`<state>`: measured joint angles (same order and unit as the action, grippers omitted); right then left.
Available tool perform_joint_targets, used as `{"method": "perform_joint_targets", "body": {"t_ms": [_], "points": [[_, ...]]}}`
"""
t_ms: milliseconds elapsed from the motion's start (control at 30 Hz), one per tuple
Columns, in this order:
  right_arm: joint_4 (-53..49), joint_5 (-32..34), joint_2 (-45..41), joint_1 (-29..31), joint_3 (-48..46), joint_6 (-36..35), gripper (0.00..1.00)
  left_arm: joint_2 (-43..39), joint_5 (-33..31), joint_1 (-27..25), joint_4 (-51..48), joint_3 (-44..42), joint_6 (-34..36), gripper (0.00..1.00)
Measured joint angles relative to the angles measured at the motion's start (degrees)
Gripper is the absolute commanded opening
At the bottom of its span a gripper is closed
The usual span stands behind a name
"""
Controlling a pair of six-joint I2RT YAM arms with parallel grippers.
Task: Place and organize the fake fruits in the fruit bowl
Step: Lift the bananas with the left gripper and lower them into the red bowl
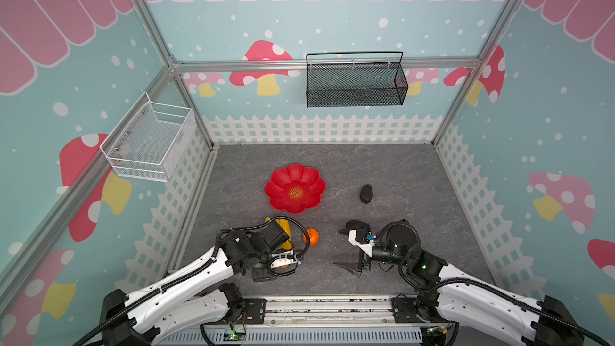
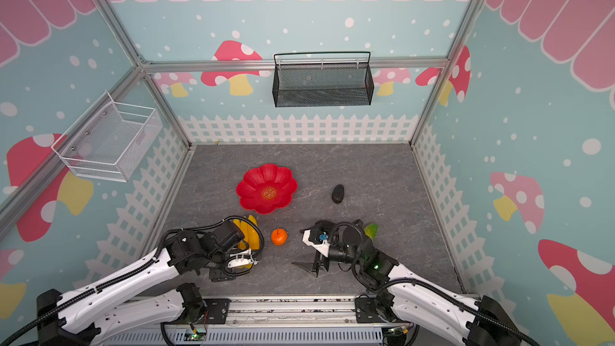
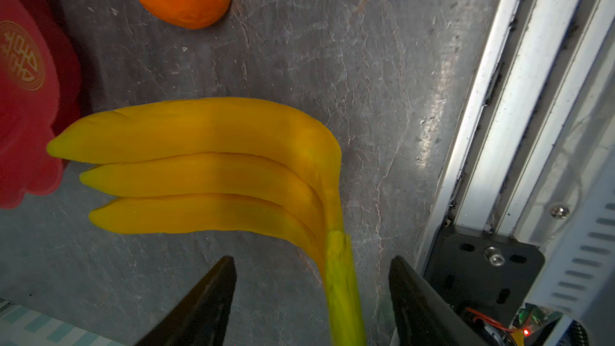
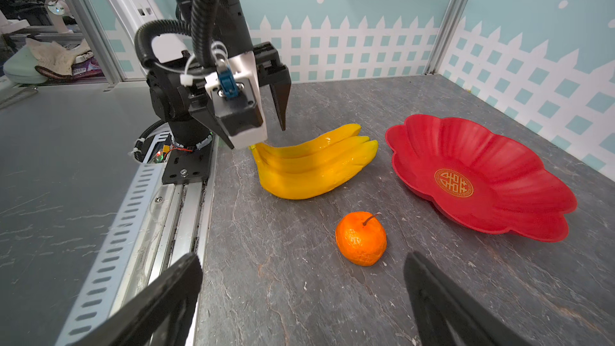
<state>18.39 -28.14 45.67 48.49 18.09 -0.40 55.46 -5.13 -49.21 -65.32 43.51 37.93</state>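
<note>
Hovering low over the near-left part of the grey table [image 1: 399, 168]: left gripper [image 3: 312, 281], jaws partly apart, straddling the green stem of the banana bunch [image 3: 206, 168]; a gap visible on each side of the stem, so no grip yet; stem closer to one finger than to the other.

Lying flat on the table: three yellow bananas fanned out, tips toward the fruit bowl [image 4: 499, 161]; just short of its scalloped rim, clearly apart from it in the right wrist view.

Sitting upright beyond the bananas, toward the middle of the table: the glossy red bowl, gold emblem at its centre; every visible fruit outside it.

Resting between the two grippers, near the bunch but not touching: small orange [image 1: 311, 236], stalk up.

Held wide and empty, low above the table: right gripper [image 4: 303, 261], fingers pointing sideways toward the orange; orange ahead of the fingertips, not between them.

Lying alone, well to the right of the bowl: dark oval fruit [image 1: 366, 193].

Peeking out behind the right arm [image 2: 416, 281] in a top view: yellow-green fruit [image 2: 371, 229], mostly hidden.

Hanging on the walls: black mesh basket [image 1: 356, 94] at the back; white wire basket [image 1: 149, 141] on the left.
</note>
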Motion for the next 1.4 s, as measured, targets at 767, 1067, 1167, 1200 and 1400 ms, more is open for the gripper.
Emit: {"method": "perform_joint_targets", "body": {"t_ms": [767, 1067, 1167, 1200, 1400], "points": [[0.0, 7.7, -3.6, 0.0, 0.0, 0.2, 0.98, 4.7, 2.8, 0.0, -14.4, 15.5, -0.3, 0.00], [0.0, 23.8, -5.0, 0.0, -1.0, 3.1, 0.98, 10.3, 3.1, 3.3, -17.4, 29.5, 6.6, 0.00], [0.1, 26.0, -5.8, -0.1, -1.6, 4.0, 0.98, 18.3, 4.6, 10.5, -15.3, 33.0, 10.3, 0.00], [0.2, 26.5, -6.0, -0.2, -1.8, 4.3, 0.98, 21.6, 5.0, 12.5, -14.4, 34.9, 11.2, 0.00], [0.9, 27.7, -6.1, -0.8, -2.5, 5.1, 0.98, 37.0, 5.3, 16.1, -10.9, 46.7, 14.9, 0.00]]}}
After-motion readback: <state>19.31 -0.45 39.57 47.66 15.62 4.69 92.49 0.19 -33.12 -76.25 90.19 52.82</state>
